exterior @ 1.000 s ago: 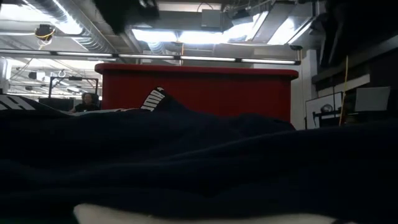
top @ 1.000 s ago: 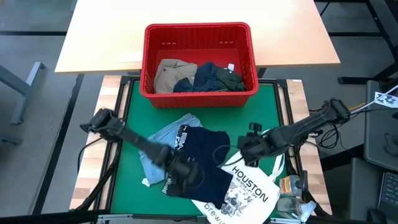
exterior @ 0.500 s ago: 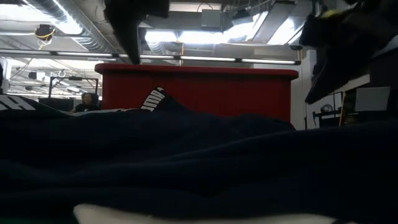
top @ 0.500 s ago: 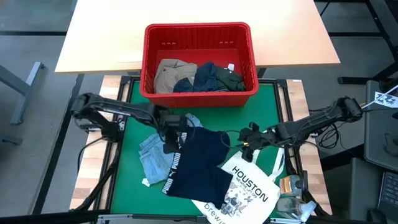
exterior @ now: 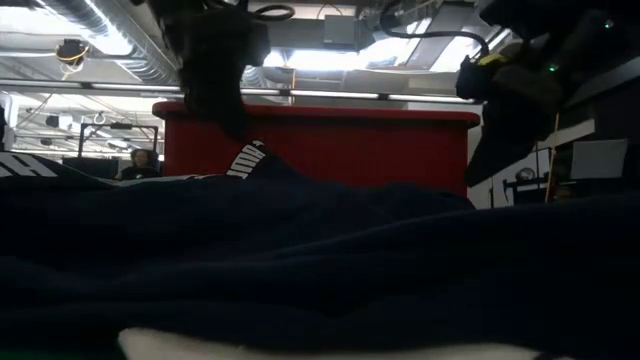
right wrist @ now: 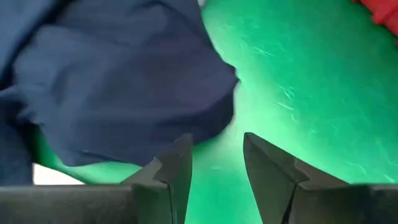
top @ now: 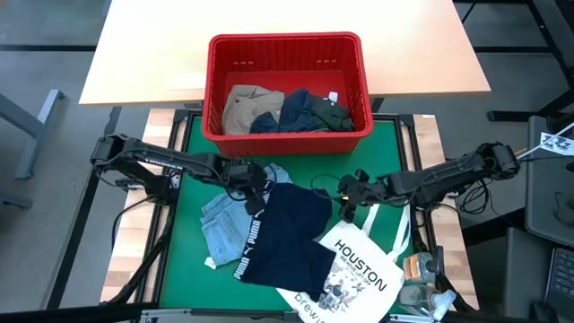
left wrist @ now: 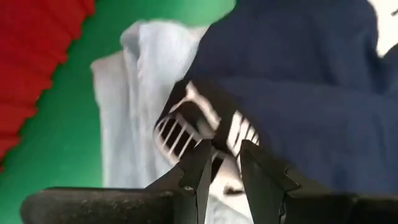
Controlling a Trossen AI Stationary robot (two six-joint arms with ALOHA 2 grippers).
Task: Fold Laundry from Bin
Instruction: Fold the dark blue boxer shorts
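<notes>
A navy garment (top: 291, 238) with white lettering lies spread on the green mat, partly over a light blue denim garment (top: 220, 224). My left gripper (top: 256, 191) stands over the navy garment's far left corner, where the white-striped band (left wrist: 186, 124) is, fingers a narrow gap apart. My right gripper (top: 348, 196) stands open just beyond the garment's far right corner (right wrist: 211, 106), with bare mat between its fingers. The red bin (top: 285, 40) at the far side holds khaki, navy and dark green garments. My left gripper comes slanting down at the navy garment's far left corner (left wrist: 214, 134), its fingertips right over the white-striped band. Whether they touch the cloth, I cannot tell. The band shows between the fingers.
A white tote bag (top: 359, 269) printed HOUSTON lies at the near right, partly under the navy garment. Small clutter sits at the near right corner (top: 421, 269). Bare green mat (top: 386, 152) shows between the bin and my right gripper.
My left gripper has swung from over the near middle of the navy garment toward the far edge, to its far left corner, rolling its wrist. My right gripper has sunk and shifted a little toward the far left, to the garment's far right corner. The garments have stayed put.
</notes>
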